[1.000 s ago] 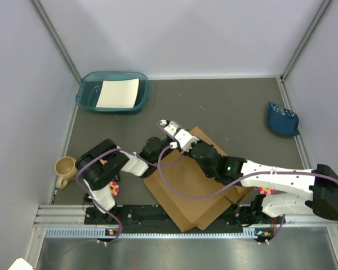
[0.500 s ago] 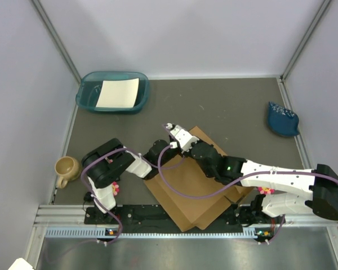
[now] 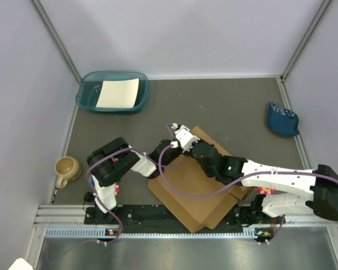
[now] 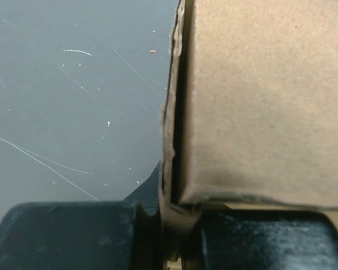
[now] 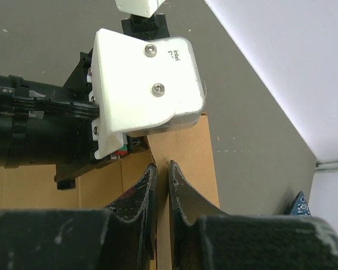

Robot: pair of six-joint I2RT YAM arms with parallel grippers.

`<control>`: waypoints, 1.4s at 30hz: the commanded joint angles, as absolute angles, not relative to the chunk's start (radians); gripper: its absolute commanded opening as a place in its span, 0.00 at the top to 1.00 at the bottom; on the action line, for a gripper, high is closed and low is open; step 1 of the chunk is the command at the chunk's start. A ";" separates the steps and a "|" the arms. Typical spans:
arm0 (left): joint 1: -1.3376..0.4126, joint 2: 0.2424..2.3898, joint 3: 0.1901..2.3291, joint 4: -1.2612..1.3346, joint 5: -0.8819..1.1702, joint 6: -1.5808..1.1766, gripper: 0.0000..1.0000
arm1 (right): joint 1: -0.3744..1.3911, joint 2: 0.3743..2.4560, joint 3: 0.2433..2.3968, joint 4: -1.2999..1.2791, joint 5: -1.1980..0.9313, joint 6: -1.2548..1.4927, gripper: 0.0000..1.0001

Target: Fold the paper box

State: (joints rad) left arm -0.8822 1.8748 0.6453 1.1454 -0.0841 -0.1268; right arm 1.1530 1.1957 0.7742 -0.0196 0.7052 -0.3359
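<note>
The paper box [image 3: 198, 190] is an open brown cardboard box lying askew at the near middle of the table, partly under both arms. My left gripper [image 3: 173, 153] reaches in from the left to its far left edge. In the left wrist view this gripper [image 4: 177, 225] is shut on a thin flap of the paper box [image 4: 259, 101]. My right gripper [image 3: 186, 147] comes from the right to the same corner. In the right wrist view its jaws [image 5: 162, 169] stand nearly together with an edge of the cardboard [image 5: 186, 152] between them.
A teal tray [image 3: 87, 98] with a white sheet [image 3: 118, 93] sits at the far left. A tan mug [image 3: 66, 169] stands left of the left arm. A blue object [image 3: 281, 119] lies at the right. The left wrist's white camera [image 5: 146, 84] hangs just ahead of the right fingers.
My left arm has moved down to the box's edge and its jaws have shut on the cardboard. The box has shifted slightly. The right gripper has kept its hold.
</note>
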 commanded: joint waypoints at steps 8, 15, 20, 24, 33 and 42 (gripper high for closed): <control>-0.899 1.833 0.678 1.057 -0.259 -0.063 1.00 | 1.169 1.189 0.814 -0.092 0.598 -0.242 0.56; -0.899 1.807 0.695 0.976 -0.334 -0.044 1.00 | 1.175 1.121 0.937 -0.156 0.591 -0.206 0.01; -0.899 1.789 0.690 0.956 -0.373 -0.052 1.00 | 1.175 1.017 0.982 -0.166 0.612 -0.166 0.01; -0.899 1.773 0.664 0.965 -0.437 -0.074 1.00 | 1.175 0.936 1.008 -0.187 0.734 -0.106 0.01; -0.894 1.737 0.612 0.939 -0.534 -0.119 1.00 | 1.059 0.885 0.974 -0.287 0.851 0.077 0.01; -0.809 1.620 0.669 0.432 -0.621 -0.438 1.00 | 0.710 0.807 0.924 -0.399 0.565 0.345 0.01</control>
State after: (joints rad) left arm -0.8726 1.6909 0.6331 0.7841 -0.5579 -0.2279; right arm 0.8925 0.8806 0.9413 -0.3607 0.7551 0.1646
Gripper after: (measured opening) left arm 0.056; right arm 0.990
